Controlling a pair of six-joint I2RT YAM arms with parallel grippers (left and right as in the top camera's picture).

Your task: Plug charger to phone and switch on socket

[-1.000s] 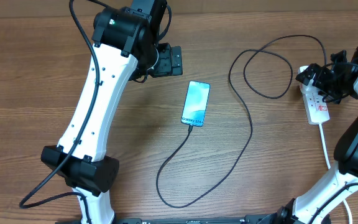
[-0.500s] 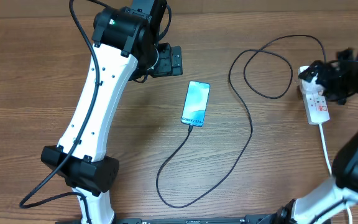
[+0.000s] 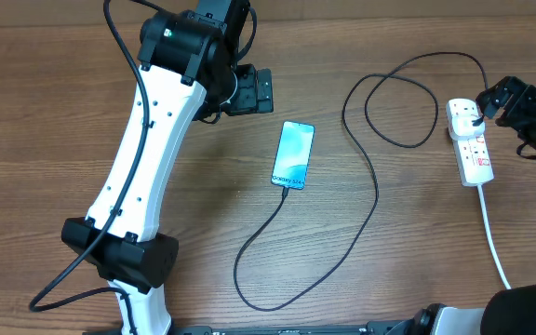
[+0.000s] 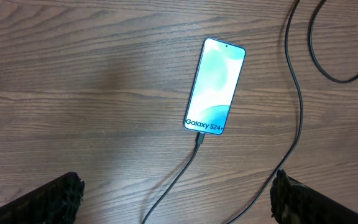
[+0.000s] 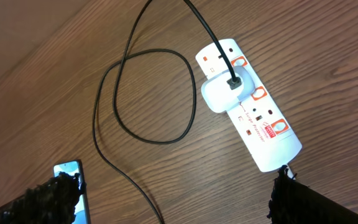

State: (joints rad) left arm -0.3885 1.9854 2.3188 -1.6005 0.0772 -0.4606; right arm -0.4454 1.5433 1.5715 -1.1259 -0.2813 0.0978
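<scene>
The phone lies flat mid-table with its light blue screen lit; it also shows in the left wrist view and, partly behind a finger, in the right wrist view. The thin black charger cable is plugged into the phone's bottom edge. It loops across the table to a white adapter seated in the white socket strip, which has red-marked switches. My left gripper is open and empty, above and left of the phone. My right gripper is open and empty, just right of the strip.
The strip's thick white cord runs down toward the table's front right. The black cable forms a wide loop between phone and strip and a low bend near the front edge. The left arm's white link spans the table's left side.
My right gripper has pulled back to the right, off the socket strip, which now lies uncovered. The left arm, phone and cable have not moved.
</scene>
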